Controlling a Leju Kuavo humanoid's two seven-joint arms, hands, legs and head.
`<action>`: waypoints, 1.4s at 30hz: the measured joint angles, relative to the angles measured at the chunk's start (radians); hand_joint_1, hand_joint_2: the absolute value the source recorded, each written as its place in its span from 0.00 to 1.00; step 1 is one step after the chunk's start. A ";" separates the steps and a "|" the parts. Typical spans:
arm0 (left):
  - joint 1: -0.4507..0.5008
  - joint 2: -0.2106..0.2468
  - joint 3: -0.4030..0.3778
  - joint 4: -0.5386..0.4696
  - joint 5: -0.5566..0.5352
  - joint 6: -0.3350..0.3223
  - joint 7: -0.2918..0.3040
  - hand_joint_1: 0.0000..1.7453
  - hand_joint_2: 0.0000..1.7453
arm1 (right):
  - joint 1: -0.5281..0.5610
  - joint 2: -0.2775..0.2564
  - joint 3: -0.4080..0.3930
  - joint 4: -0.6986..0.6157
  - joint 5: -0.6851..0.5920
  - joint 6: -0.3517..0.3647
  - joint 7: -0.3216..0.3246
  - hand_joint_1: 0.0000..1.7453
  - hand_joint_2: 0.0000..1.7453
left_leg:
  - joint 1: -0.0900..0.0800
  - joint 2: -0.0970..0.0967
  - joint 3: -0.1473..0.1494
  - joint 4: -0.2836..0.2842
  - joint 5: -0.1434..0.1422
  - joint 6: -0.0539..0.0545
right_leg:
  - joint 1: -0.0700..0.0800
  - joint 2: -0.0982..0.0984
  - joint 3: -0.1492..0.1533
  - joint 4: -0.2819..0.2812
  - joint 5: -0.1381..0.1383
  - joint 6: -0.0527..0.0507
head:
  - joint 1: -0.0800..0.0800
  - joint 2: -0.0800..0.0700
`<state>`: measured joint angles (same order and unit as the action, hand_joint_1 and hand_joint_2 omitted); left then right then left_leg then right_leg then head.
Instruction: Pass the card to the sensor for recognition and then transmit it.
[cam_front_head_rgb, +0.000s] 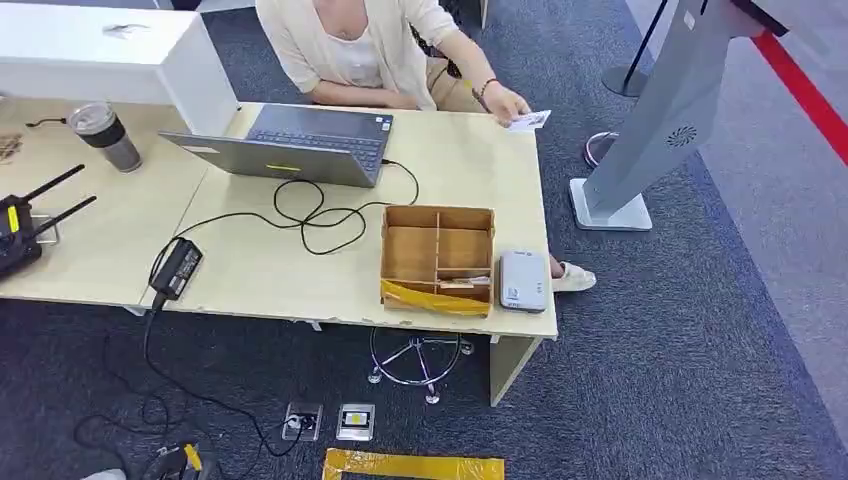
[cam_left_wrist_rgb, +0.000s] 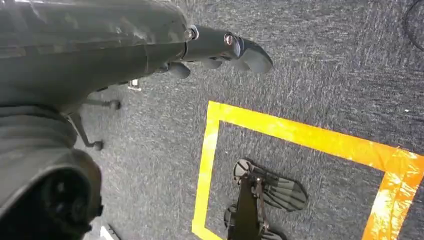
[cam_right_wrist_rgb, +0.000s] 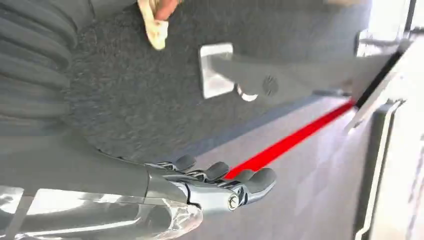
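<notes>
Card lay at table far corner under person's hand. Sensor sat beside box; laptop and cable nearby. Left hand and right hand hung over carpet, fingers straight, holding nothing.

Colour rundown: the tabletop is pale wood, sitting on dark blue-grey speckled carpet. Near its front right corner there's a tan cardboard box with glossy yellow tape across its front, and just beside it a light grey sensor. The laptop at the back edge is silver-grey with a black cable and black power brick. A person in a cream cardigan holds a white card at the back right corner. The tumbler is grey with a dark lid. Yellow tape squares off the carpet, a red stripe runs over the lighter grey floor. Left hand is dark grey, right hand shiny silver with dark fingers.
</notes>
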<state>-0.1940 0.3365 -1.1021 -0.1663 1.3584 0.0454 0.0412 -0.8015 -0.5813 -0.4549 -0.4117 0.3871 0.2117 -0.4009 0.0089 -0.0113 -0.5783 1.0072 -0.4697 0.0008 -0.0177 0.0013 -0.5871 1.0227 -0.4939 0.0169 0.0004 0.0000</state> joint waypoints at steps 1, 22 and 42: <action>-0.001 0.000 -0.001 0.000 0.000 -0.004 -0.002 0.00 0.00 | 0.002 0.007 0.036 -0.026 -0.017 -0.003 0.006 0.00 1.00 | 0.000 0.000 0.000 0.000 0.000 0.000 | 0.000 0.000 0.000 0.000 0.000 0.000 | 0.000 0.000; -0.005 0.015 -0.024 0.000 0.032 -0.011 -0.005 0.00 0.00 | 0.348 0.097 0.800 -1.060 0.080 -0.055 0.330 0.00 1.00 | 0.002 -0.004 -0.001 0.000 0.001 -0.001 | 0.002 -0.004 0.000 0.000 -0.001 -0.001 | 0.000 0.000; -0.006 0.002 -0.025 0.000 0.034 0.014 0.010 0.00 0.00 | 0.314 0.248 1.103 -1.051 0.756 -0.589 0.279 0.00 1.00 | 0.003 -0.003 0.000 0.000 0.001 -0.002 | 0.003 -0.001 0.000 0.000 -0.001 -0.001 | 0.000 0.000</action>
<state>-0.1997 0.3384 -1.1269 -0.1663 1.3928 0.0591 0.0511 -0.4870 -0.3335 0.6481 -1.4631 1.1432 -0.3773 -0.1221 0.0123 -0.0144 -0.5786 1.0068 -0.4684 -0.0012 -0.0145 0.0000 -0.5874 1.0231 -0.4949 0.0157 0.0007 0.0000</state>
